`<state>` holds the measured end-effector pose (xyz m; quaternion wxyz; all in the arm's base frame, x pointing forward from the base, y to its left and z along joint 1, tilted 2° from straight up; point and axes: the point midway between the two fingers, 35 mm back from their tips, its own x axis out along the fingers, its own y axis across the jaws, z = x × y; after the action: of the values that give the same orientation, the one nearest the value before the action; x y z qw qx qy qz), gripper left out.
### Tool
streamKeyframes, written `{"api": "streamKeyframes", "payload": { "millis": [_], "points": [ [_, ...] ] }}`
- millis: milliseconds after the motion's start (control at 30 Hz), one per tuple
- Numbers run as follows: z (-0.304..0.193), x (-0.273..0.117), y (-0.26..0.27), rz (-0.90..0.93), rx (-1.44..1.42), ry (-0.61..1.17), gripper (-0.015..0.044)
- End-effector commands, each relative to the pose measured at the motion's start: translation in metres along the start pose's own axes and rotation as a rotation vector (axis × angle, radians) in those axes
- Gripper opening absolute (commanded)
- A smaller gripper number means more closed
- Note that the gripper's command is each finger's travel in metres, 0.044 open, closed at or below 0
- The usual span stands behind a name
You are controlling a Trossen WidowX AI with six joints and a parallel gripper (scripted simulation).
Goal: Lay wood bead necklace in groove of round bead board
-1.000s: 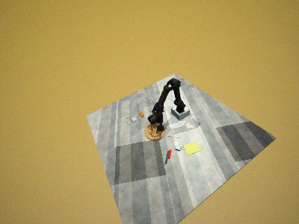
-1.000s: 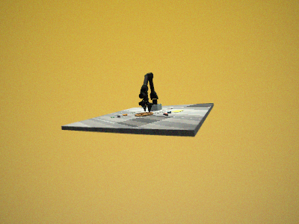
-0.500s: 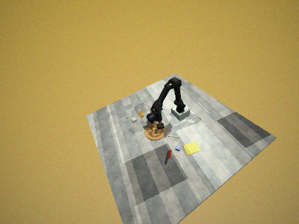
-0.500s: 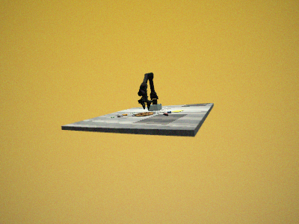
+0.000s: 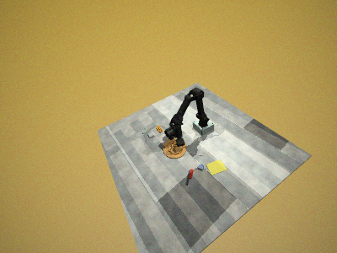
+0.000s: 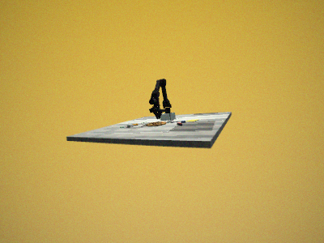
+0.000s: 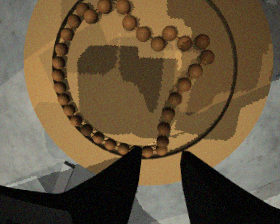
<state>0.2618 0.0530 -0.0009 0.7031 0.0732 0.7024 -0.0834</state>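
Observation:
The round wooden bead board (image 5: 169, 155) (image 6: 155, 124) (image 7: 40, 65) lies flat below the gripper. In the wrist view the brown bead necklace (image 7: 143, 34) follows the dark ring groove along the left side and the near edge. From the near edge its beads leave the groove and run inward across the board to a bend at the right, then in an uneven line back left. The groove (image 7: 235, 65) is bare on the right. My gripper (image 5: 180, 143) (image 6: 158, 117) (image 7: 161, 155) is partly open over the near edge, with a few beads showing between its fingertips. Whether it touches them is unclear.
A yellow square (image 5: 216, 167), a small blue piece (image 5: 200, 167) and a red and dark tool (image 5: 191, 174) lie off one side of the board. An orange piece (image 5: 159, 129) and a small grey block (image 5: 152, 135) lie off another side. The arm's base (image 5: 204, 127) stands behind.

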Motion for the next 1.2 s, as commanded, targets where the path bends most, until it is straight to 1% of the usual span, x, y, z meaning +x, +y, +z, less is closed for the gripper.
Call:
{"api": "streamKeyframes", "payload": {
  "millis": [0, 467, 700, 833, 867, 1167],
  "points": [
    [-0.001, 0.006, -0.001, -0.003, -0.001, 0.005, 0.012],
    [-0.003, 0.029, -0.002, -0.006, -0.007, 0.01, 0.012],
    [-0.003, 0.03, -0.002, -0.006, -0.007, 0.01, 0.012],
    [-0.002, 0.028, -0.001, -0.003, -0.003, 0.006, 0.0015],
    [-0.002, 0.028, -0.001, -0.003, -0.003, 0.006, 0.0],
    [-0.002, 0.028, -0.001, -0.003, -0.003, 0.006, 0.0]
  ]
}}
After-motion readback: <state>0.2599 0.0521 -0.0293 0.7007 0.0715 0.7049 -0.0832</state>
